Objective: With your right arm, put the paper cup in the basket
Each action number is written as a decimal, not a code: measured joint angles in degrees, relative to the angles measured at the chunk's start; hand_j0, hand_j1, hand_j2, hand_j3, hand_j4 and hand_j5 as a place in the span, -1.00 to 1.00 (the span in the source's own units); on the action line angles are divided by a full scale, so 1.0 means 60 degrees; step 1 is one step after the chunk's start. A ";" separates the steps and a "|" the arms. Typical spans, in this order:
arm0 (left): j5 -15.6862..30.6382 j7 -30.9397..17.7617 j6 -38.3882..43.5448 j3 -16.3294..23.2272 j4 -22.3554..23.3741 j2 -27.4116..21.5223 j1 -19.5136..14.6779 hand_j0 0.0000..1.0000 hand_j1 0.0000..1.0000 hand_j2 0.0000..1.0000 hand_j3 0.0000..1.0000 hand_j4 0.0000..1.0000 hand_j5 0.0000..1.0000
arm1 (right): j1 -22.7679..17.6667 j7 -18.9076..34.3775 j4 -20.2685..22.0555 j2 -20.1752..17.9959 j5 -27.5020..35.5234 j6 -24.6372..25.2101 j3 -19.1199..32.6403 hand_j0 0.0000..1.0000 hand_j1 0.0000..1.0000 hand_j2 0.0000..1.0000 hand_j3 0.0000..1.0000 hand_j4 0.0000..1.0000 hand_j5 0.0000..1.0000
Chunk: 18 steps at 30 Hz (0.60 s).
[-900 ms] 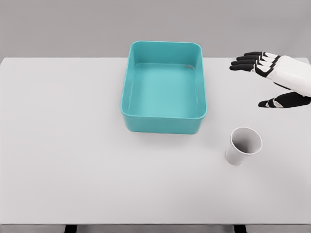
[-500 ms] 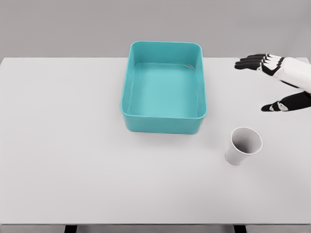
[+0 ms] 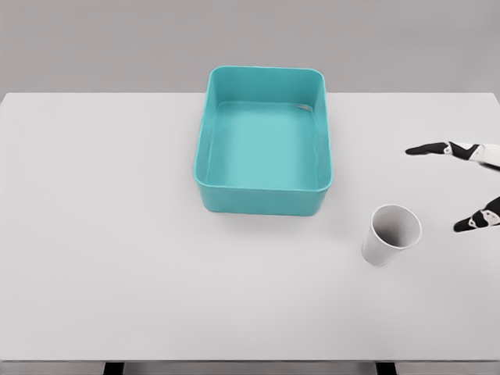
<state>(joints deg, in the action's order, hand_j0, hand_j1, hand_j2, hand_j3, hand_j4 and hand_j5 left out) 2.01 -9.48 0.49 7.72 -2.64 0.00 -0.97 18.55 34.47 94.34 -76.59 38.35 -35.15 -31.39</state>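
Cup [image 3: 391, 234] stands upright on the table [image 3: 117, 234], at 5 o'clock from the basket [image 3: 264, 195], with the empty, spread-fingered right hand [image 3: 469, 183] at its 2 o'clock, apart.

A simulated test bench: plain white table [image 3: 117, 234] against a blank grey backdrop.

white table [image 3: 117, 258], carrying a teal basket [image 3: 263, 198] near the middle and a white paper cup [image 3: 390, 235] upright, front right of it, apart.
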 measured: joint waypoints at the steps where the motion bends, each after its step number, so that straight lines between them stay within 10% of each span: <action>1: 0.0000 0.0000 -0.0001 -0.0002 0.0000 0.0000 0.0000 1.00 1.00 1.00 1.00 1.00 1.00 | 0.0000 0.0026 -0.0104 0.0019 0.0061 0.0000 0.0001 1.00 1.00 1.00 1.00 1.00 1.00; 18: 0.0000 0.0000 0.0002 0.0000 0.0000 0.0000 -0.0015 1.00 1.00 1.00 1.00 1.00 1.00 | -0.1714 0.0090 -0.1136 0.0887 0.2143 0.0007 0.0005 1.00 1.00 1.00 1.00 1.00 1.00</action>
<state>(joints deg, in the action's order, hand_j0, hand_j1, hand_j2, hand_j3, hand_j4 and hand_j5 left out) 2.01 -9.48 0.51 7.72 -2.64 0.00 -1.05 8.26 35.01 87.52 -71.27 51.21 -35.11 -31.36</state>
